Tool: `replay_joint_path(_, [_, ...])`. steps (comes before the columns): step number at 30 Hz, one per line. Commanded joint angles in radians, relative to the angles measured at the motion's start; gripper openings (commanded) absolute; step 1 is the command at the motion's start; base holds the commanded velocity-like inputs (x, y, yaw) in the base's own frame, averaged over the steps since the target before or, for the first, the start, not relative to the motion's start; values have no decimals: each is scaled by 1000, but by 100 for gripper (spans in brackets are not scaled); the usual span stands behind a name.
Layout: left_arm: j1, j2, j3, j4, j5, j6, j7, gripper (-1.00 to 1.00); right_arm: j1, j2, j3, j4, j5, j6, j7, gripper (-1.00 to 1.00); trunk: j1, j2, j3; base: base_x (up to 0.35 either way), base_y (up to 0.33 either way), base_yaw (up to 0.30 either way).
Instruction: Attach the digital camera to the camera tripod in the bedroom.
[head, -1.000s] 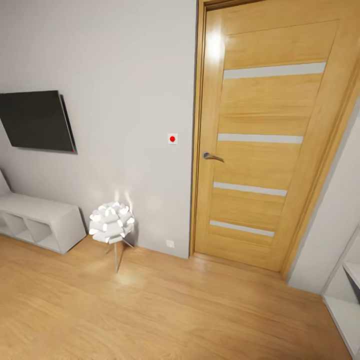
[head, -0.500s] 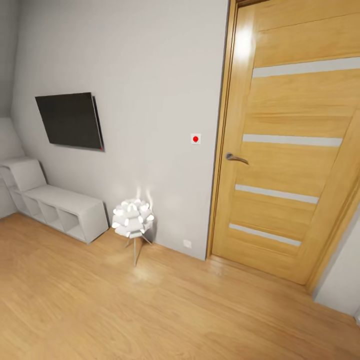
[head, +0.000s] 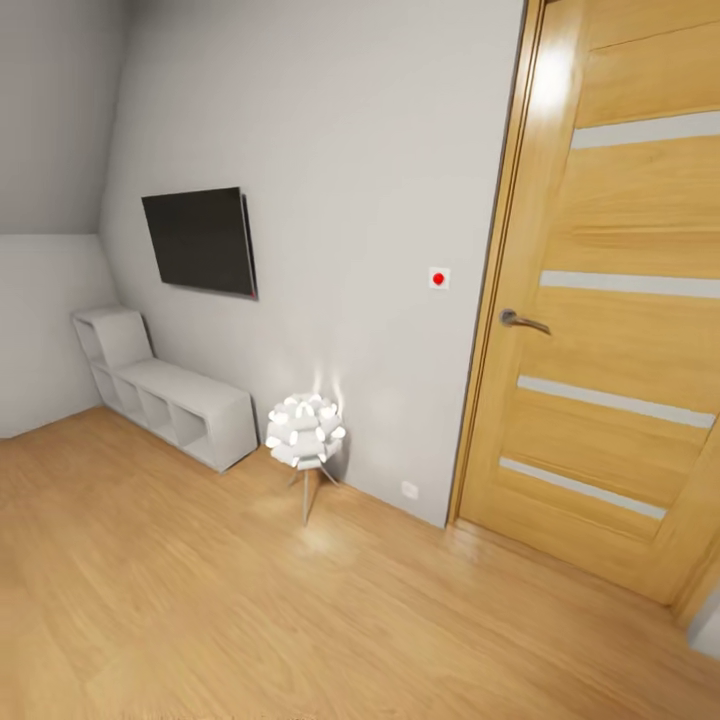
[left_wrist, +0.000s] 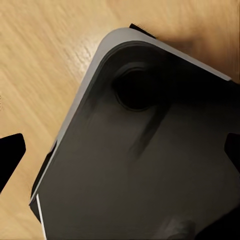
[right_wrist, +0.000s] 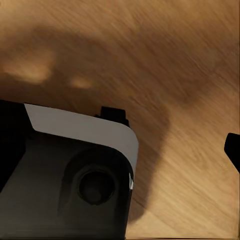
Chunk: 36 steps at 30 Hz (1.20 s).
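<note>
Floor first: warm wood planks run under the robot, and both wrist views look down on them past a dark, grey-edged body panel that seems to be the robot's own base — the arms appear tucked low for travel, a judgement only. Black finger tips sit at the edges of the left wrist view and one at the edge of the right wrist view; nothing lies between them, but whether either gripper is open or closed I cannot tell.

Landmark: small white floor lamp on thin legs, lit, standing just off the wall. Left of the lamp, a low white cubby shelf; above that, a dark wall screen. Right of the lamp, a red-dot switch, then the oak door, closed.

Digital camera and camera tripod — not located from here; robot judged in transit.
</note>
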Motion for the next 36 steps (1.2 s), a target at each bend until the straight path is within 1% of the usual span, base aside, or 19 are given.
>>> replay_joint_path(1, [1, 0, 4, -2, -1, -3, 1, 100, 0, 0, 1, 5, 7, -1, -1, 100, 0, 0, -1, 0, 0, 273])
replay_joint_path(8, [1, 0, 4, -1, 0, -11, 1, 100, 0, -2, 0, 42, 7, -1, -1, 100, 0, 0, -1, 0, 0, 273])
replay_joint_path(16, [1, 4, 5, -1, 7, -13, 1, 100, 0, 1, 0, 52, 7, 1, -2, 100, 0, 0, -1, 0, 0, 273])
replay_joint_path(18, [1, 9, 5, -1, 21, -13, 1, 100, 0, 2, 1, 54, 7, 1, -2, 100, 0, 0, -1, 0, 0, 273])
replay_joint_path(19, [1, 12, 5, -1, 35, -14, 1, 100, 0, 2, 1, 55, 7, 1, -3, 100, 0, 0, -1, 0, 0, 272])
replay_joint_path(20, [1, 16, 5, -2, 63, -14, 1, 100, 0, 2, 1, 55, 7, 2, -3, 100, 0, 0, -1, 0, 0, 273])
replay_joint_path(22, [1, 18, 5, -2, 82, -14, 1, 100, 0, 2, 1, 55, 7, 5, -3, 100, 0, 0, -1, 0, 0, 273])
replay_joint_path(23, [1, 22, 5, -2, 106, -14, 1, 100, 0, 2, 0, 57, 7, 7, -2, 100, 0, 0, -1, 0, 0, 273])
replay_joint_path(26, [1, 24, 5, -2, 126, -14, 1, 100, 0, 2, 0, 68, 7, 9, -2, 100, 0, 0, -1, 0, 0, 273])
replay_joint_path(30, [1, 24, 5, -2, 137, -14, 1, 100, 0, 2, 1, 94, 7, 6, -3, 100, 0, 0, -1, 0, 0, 273])
replay_joint_path(36, [1, 23, 4, -2, 139, -14, 0, 100, 0, 2, 1, 104, 7, 2, -3, 100, 0, 0, -1, 0, 0, 272])
